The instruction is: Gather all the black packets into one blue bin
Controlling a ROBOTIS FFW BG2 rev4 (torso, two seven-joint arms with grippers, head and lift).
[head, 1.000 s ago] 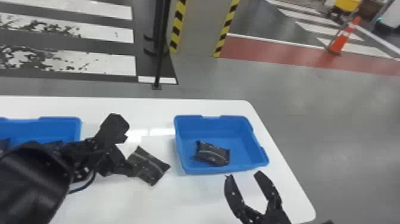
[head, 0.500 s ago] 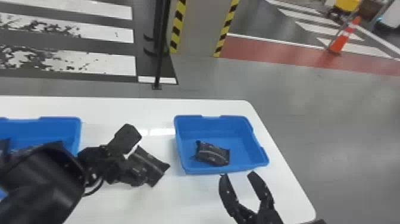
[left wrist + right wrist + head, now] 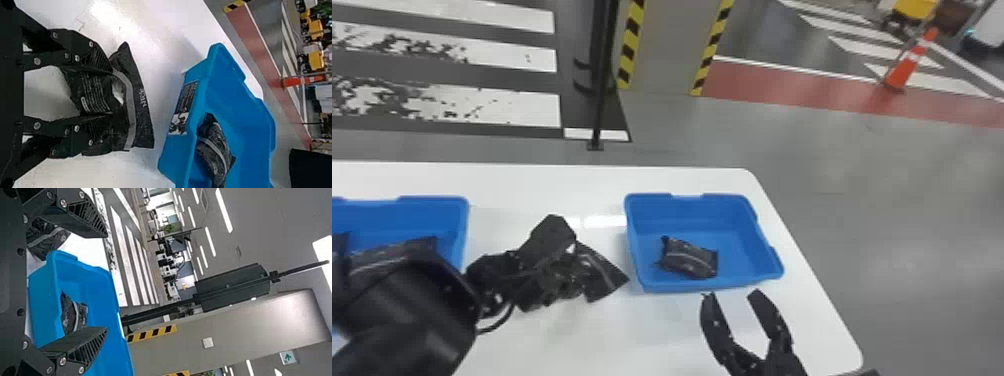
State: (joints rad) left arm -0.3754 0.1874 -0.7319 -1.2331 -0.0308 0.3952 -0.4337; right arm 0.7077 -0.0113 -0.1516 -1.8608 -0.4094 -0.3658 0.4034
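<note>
Presently, left gripper (image 3: 577,272): closed onto a black packet, the two fingers pressing it from opposite sides, one end sticking out past the fingertips
Held packet (image 3: 606,276): over the white table (image 3: 642,340), between the two bins, its free end just beside the left wall of the right-hand bin; whether it touches the tabletop, I cannot tell
Right gripper (image 3: 732,294): fingers spread wide with nothing between them, just on the near side of the right-hand bin, toward the table's near right corner
Right-hand bin (image 3: 709,288): blue, standing close to the table's right edge, with the far right corner just beyond it
Binned packet (image 3: 689,260): one, black with a pale stripe, lying on the bin floor toward the near left part
Left-hand bin (image 3: 463,220): blue, toward the left of the table, partly hidden behind the left arm (image 3: 407,320)
Other packets: black, at least two in the left-hand bin, one (image 3: 394,252) beside another (image 3: 339,255)
Floor past the far edge: black pole (image 3: 599,100), striped pillar (image 3: 667,50), orange cone (image 3: 907,70)
</note>
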